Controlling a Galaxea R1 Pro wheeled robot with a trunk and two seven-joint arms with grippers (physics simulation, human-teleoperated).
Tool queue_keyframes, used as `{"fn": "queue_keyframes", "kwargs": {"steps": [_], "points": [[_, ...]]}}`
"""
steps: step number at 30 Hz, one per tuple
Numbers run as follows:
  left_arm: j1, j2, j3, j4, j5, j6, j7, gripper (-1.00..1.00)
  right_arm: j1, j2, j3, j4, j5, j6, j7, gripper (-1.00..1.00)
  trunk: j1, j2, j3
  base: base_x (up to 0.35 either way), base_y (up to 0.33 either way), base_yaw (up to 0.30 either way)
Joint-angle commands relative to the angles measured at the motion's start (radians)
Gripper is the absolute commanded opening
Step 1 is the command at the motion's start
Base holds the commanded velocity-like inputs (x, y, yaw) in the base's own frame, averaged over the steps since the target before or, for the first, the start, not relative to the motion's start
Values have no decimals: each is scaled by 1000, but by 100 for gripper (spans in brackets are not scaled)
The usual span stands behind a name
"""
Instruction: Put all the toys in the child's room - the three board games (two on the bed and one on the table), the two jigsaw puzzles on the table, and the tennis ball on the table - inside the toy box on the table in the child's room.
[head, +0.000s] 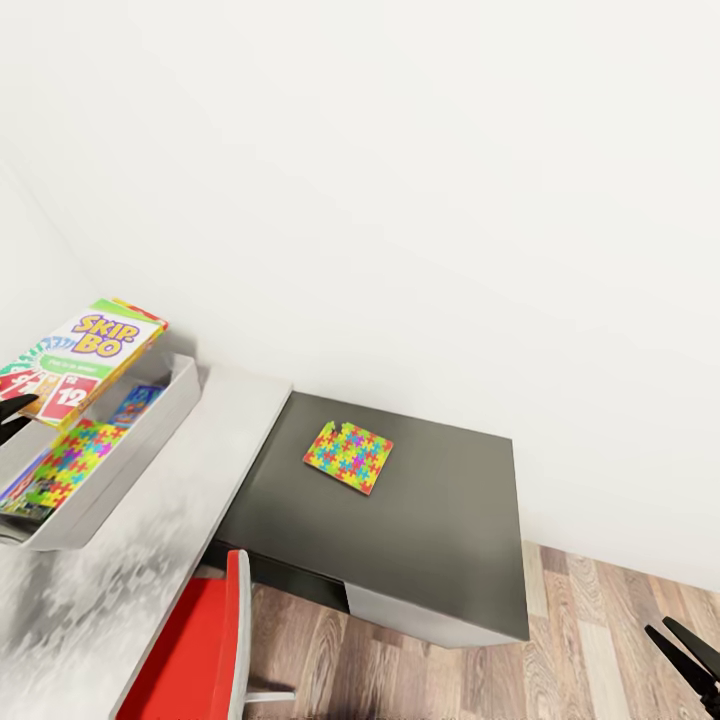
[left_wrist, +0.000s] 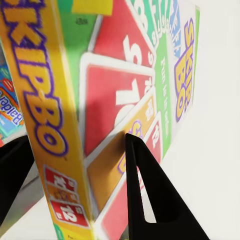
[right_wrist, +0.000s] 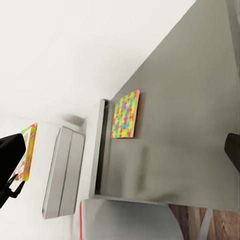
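My left gripper (head: 12, 415) is shut on the Skip-Bo board game (head: 85, 360), holding it tilted over the far end of the grey toy box (head: 150, 440). In the left wrist view the black fingers (left_wrist: 150, 200) clamp the Skip-Bo box (left_wrist: 115, 100) from both sides. Inside the toy box lie a jigsaw puzzle (head: 65, 465) and a blue board game (head: 140, 403). A second jigsaw puzzle (head: 348, 456) lies flat on the table's lower dark grey top (head: 440, 540). My right gripper (head: 680, 640) hangs open over the floor, far to the right. The tennis ball and the bed are out of view.
The toy box stands on the pale grey desk top (head: 200, 470), close to the white wall. A red chair (head: 190, 650) is tucked in at the desk's front edge. Wood-plank floor (head: 600, 640) lies to the right of the dark top.
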Motion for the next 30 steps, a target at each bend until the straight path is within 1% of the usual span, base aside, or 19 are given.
{"fn": "queue_keyframes", "kwargs": {"steps": [1,3,9,11,22,26,30], "points": [[-1,0,1,0,11,4,10,-100,0,0,0,-1,-7,8,-1,100,1,-2,-3,0,0,0],[-2,0,0,1,9,4,18,-100,0,-1,0,0,-7,8,-1,100,1,-2,-6,0,0,0],[-3,0,1,2,9,-2,78,-100,0,-1,0,0,-7,8,-1,100,1,-2,-16,0,0,0],[-3,0,1,4,8,-3,86,-100,0,-1,0,0,-7,8,-1,100,1,-2,-19,0,0,0],[-3,0,1,20,7,-5,94,-100,0,-1,0,0,-7,6,0,100,1,-2,-37,0,0,0],[-3,0,1,21,-3,-6,94,-100,0,-1,0,0,-7,6,0,100,1,-2,-44,0,0,0],[-3,0,3,22,-28,-7,95,-100,0,0,0,0,-7,5,0,100,1,-2,-50,0,0,0]]}}
